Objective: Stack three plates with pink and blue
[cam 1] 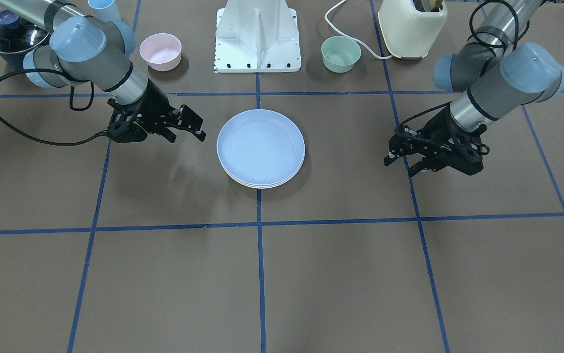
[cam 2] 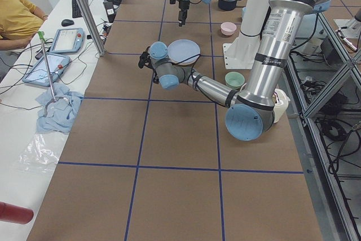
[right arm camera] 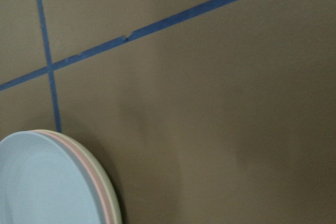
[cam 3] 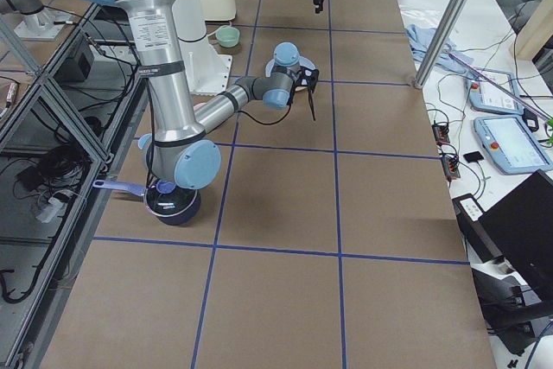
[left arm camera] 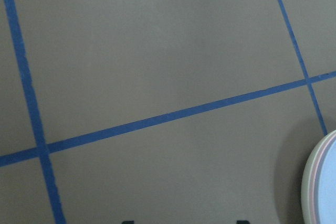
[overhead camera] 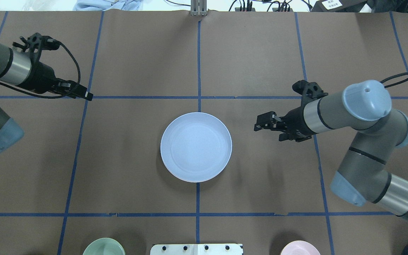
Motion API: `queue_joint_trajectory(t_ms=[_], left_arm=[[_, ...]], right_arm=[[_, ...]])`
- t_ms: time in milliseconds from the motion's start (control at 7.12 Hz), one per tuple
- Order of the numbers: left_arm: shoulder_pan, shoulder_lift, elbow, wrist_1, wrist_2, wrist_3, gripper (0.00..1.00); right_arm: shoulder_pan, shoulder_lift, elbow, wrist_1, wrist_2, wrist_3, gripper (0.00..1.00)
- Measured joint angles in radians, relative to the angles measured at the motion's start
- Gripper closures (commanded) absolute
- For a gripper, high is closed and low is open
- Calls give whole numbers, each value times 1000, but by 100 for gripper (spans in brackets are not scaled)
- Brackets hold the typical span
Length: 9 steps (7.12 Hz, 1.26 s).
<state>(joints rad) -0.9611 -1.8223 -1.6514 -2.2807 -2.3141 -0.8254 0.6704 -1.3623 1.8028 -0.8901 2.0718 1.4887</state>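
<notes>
pink plate (right arm camera: 98, 184) visible from wrists only

Plates (cam 1: 260, 147) stacked at table (cam 1: 340, 284) centre; left claw (cam 1: 400, 166), right claw (cam 1: 187, 137) flank stack, each well apart.

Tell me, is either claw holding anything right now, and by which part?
Nothing is held. The left claw and right claw both hang open and empty, apart from the stacked plates.

Plate stack (overhead camera: 196, 147): bare table (overhead camera: 133, 170) all round; left gripper (cam 1: 399, 165), right gripper (cam 1: 187, 137) well apart; pink bowl (cam 1: 160, 50), green bowl (cam 1: 341, 53) by base (cam 1: 258, 49).
</notes>
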Motion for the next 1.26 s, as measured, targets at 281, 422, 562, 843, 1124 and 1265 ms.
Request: queue_joint_trajectory(t_ms=[281, 422, 562, 843, 1124, 1265], left_arm=[[-87, 80, -1, 1, -41, 165, 29], [-147, 126, 2, 4, -58, 277, 29], [-202, 163, 10, 14, -68, 385, 29], [-305, 199, 22, 102, -74, 602, 29], [-424, 201, 66, 205, -74, 820, 29], [-465, 198, 97, 224, -74, 890, 29]], right_arm=[[119, -134, 14, 1, 90, -217, 0], [196, -206, 13, 1, 145, -352, 0], [268, -269, 12, 1, 186, -470, 0], [411, -380, 2, -1, 251, -687, 0], [502, -434, -26, -2, 280, -832, 0], [524, -442, -37, -3, 288, -857, 0]])
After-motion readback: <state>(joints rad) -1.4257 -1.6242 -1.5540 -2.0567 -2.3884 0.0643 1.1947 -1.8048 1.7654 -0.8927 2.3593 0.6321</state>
